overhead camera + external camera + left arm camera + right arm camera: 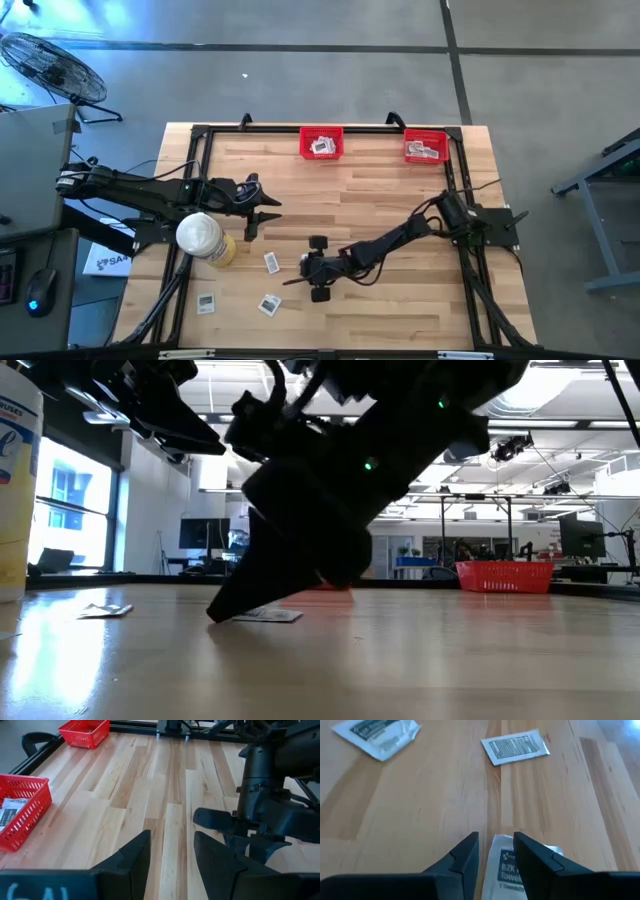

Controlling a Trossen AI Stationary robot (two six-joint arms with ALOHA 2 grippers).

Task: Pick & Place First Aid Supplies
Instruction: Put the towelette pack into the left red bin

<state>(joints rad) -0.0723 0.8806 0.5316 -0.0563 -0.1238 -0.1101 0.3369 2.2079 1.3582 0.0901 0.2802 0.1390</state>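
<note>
Three small white packets lie flat on the wood near the table's near-left part: one (271, 262) beside my right gripper (296, 272), two nearer the edge (268, 304) (205, 303). In the right wrist view my right gripper (496, 845) is open, its fingers low over the packet (502, 865), which reaches past one finger. The low view has the fingertips (215, 615) down at the table beside that flat packet (265, 615). More packets lie in the two red bins (321, 142) (425, 146). My left gripper (266, 216) (172, 855) hovers open at the table's left. My right gripper comes slanting down from the table's right, its fingers on either side of one edge of the packet (501, 857), which lies flat on the wood. Whether the fingers touch it, I cannot tell.
A large white cylinder with a yellowish base (203, 238) (15, 490) stands at the table's left, just near of my left arm. The two red bins sit at the far edge. Black frame rails (200, 130) run along the table's sides. Bare wood lies between the bins and my arms.
</note>
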